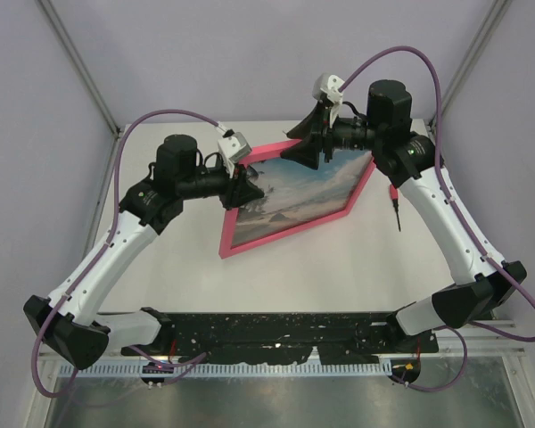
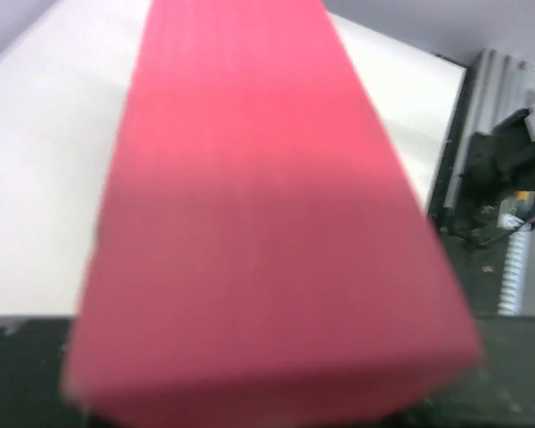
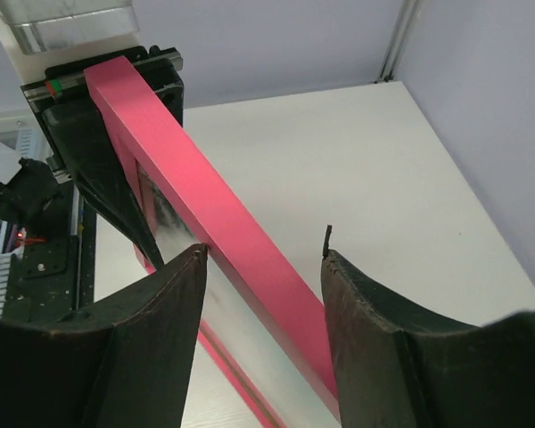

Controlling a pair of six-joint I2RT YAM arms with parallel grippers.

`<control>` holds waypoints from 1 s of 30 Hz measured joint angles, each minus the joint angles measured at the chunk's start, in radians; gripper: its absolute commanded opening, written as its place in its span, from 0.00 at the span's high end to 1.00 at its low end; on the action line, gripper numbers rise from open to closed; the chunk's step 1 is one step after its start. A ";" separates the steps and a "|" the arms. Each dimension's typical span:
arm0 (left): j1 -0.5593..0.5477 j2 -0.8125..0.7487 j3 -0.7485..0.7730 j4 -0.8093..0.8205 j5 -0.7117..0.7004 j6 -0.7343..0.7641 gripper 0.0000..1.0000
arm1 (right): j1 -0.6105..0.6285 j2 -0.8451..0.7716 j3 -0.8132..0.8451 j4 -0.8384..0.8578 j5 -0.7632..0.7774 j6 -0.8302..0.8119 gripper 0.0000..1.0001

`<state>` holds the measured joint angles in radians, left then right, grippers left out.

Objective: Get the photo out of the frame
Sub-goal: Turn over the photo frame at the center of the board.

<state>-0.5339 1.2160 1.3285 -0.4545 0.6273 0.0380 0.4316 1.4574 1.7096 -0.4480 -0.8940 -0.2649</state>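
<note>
The pink frame [image 1: 285,234] is held up off the white table, tilted, with the beach photo [image 1: 294,196] still inside it and facing the camera. My left gripper [image 1: 247,185] is shut on the frame's left rail. In the left wrist view that pink rail [image 2: 259,223] fills the picture and hides the jaws. My right gripper [image 1: 305,152] is at the top rail. In the right wrist view it [image 3: 263,257] stands open astride the pink rail [image 3: 205,196], the left fingertip near the glossy front and the right fingertip clear of it. The left gripper's fingers [image 3: 98,169] clamp the far end.
A small red-and-black tool [image 1: 395,205] is just right of the frame, below the right arm. The black base plate [image 1: 276,334] runs along the near edge of the table. Grey enclosure walls stand behind and at both sides.
</note>
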 measured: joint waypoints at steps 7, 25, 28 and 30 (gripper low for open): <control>0.000 0.023 -0.005 -0.014 0.008 0.014 1.00 | -0.011 -0.006 -0.006 -0.037 0.005 0.100 0.92; 0.045 0.027 -0.065 0.060 0.068 -0.006 1.00 | 0.012 -0.018 0.040 -0.203 0.075 -0.016 0.23; 0.068 0.042 -0.080 0.089 0.117 -0.031 1.00 | 0.005 -0.068 -0.022 -0.193 0.121 -0.032 0.17; 0.085 0.050 -0.088 0.103 0.140 -0.052 1.00 | -0.015 -0.104 -0.063 -0.197 0.155 -0.033 0.15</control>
<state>-0.4484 1.2663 1.2404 -0.3511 0.7673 -0.0143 0.4168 1.3537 1.6470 -0.6453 -0.7387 -0.2981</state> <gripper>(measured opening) 0.290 0.814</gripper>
